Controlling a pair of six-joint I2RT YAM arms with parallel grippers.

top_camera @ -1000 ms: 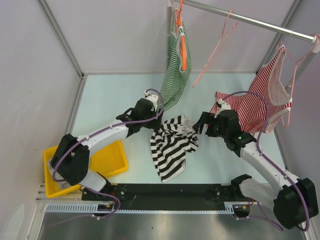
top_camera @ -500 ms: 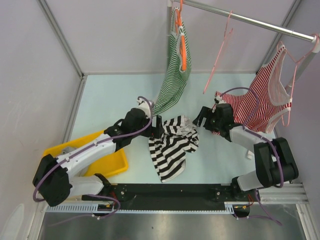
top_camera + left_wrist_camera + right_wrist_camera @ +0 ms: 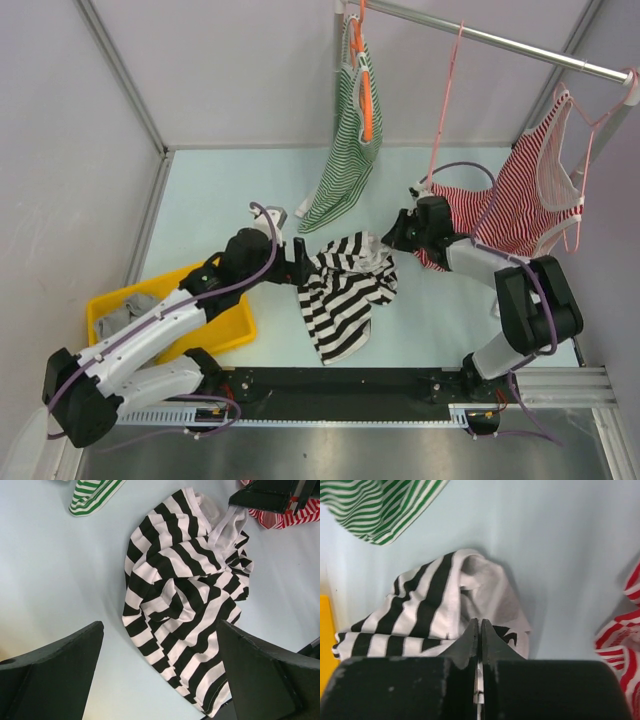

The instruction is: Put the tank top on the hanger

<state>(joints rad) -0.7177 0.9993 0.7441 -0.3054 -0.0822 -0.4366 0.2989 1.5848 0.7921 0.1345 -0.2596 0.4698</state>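
A: Where's the tank top?
B: Crumpled on the desk.
A: Who's gripping?
B: Only the right gripper, clenched on its pale edge; the left gripper is released, just beside it.

I work on a pale blue-green table, boxed in by plain whitish wall panels set between thin metal posts. A metal rail crosses overhead at the far right corner. A yellow bin sits at the near left edge. The light is soft and even.
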